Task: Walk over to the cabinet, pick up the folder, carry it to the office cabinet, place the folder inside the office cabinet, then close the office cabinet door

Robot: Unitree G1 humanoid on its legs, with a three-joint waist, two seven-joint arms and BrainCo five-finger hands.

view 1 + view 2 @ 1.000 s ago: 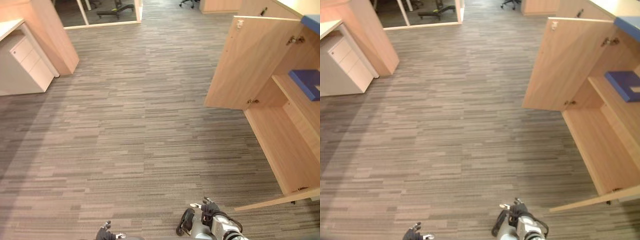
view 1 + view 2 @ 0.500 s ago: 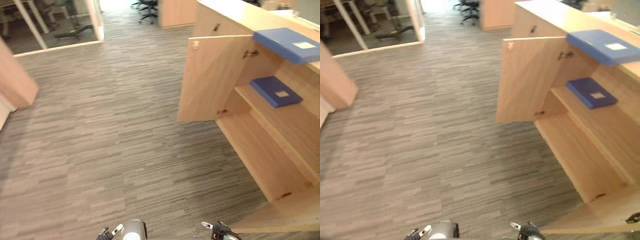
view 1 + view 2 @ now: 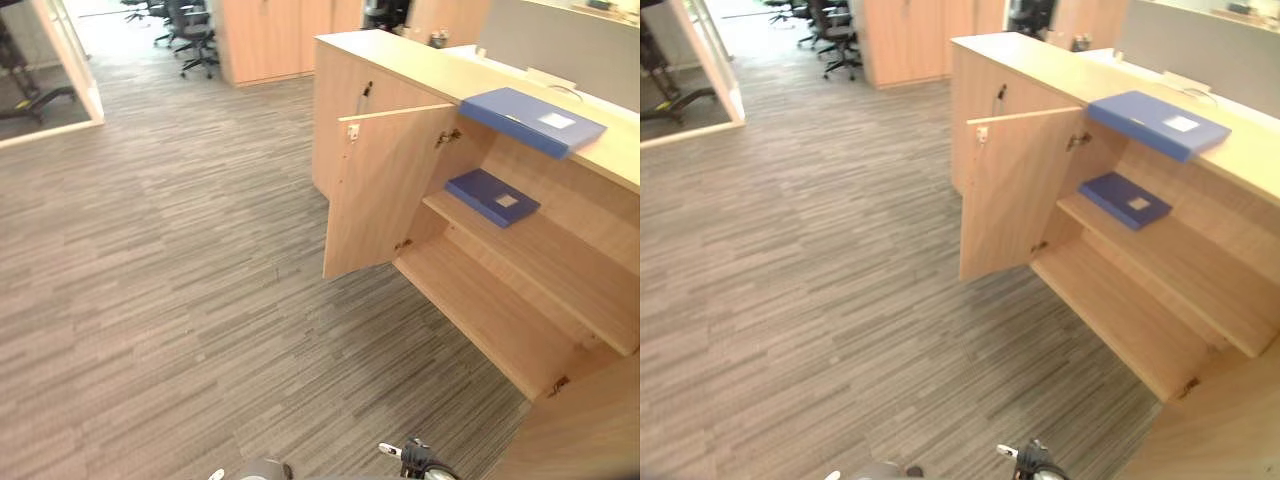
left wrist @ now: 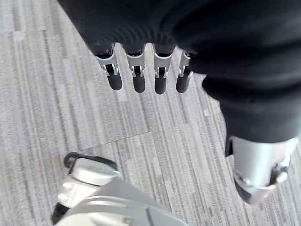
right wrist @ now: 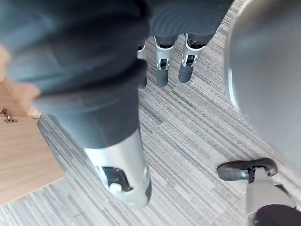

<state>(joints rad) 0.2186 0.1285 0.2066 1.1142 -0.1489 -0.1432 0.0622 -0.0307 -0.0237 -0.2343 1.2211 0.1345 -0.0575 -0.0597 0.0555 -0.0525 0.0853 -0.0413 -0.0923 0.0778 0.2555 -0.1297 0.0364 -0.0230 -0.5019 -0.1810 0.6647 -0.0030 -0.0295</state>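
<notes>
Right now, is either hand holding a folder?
No, the left hand and the right hand hang open over the carpet.

An office cabinet [image 3: 395,58] stands at the right of the floor [image 3: 150,280], its far door [image 3: 385,190] swung out to the left and its near door [image 3: 590,430] open at the near right corner. One folder [image 3: 530,120] lies on the cabinet's top; a second folder [image 3: 492,196] lies on the upper shelf [image 3: 540,255] inside, below it. Office chairs [image 3: 190,30] stand far left.
</notes>
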